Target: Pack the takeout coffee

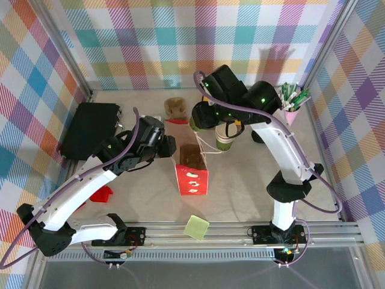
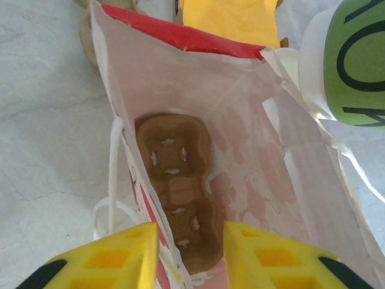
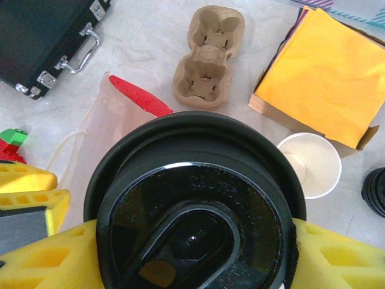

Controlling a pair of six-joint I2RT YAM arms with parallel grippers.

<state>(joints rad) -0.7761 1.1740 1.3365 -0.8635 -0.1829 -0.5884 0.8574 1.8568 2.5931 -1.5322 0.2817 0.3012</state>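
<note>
The takeout coffee [image 1: 224,142] is a green-printed paper cup with a black lid [image 3: 195,223]. My right gripper [image 3: 192,256] is shut on it, one yellow finger [image 3: 343,259] on each side. It hangs just right of the open red paper bag [image 1: 191,174], and its green side [image 2: 358,60] shows beyond the bag's right wall [image 2: 301,180]. A brown cardboard carrier [image 2: 177,180] lies in the bag's bottom. My left gripper [image 2: 191,238] is open astride the bag's near-left wall, one finger outside and one inside.
A black case [image 1: 90,129] lies at the left. Behind the bag are a second cardboard carrier [image 3: 207,60] and yellow paper on a box [image 3: 325,72]; an empty white cup [image 3: 310,162] stands right of the bag. A pink cup of pens [image 1: 293,102] stands back right. A green pad [image 1: 197,227] lies near the front rail.
</note>
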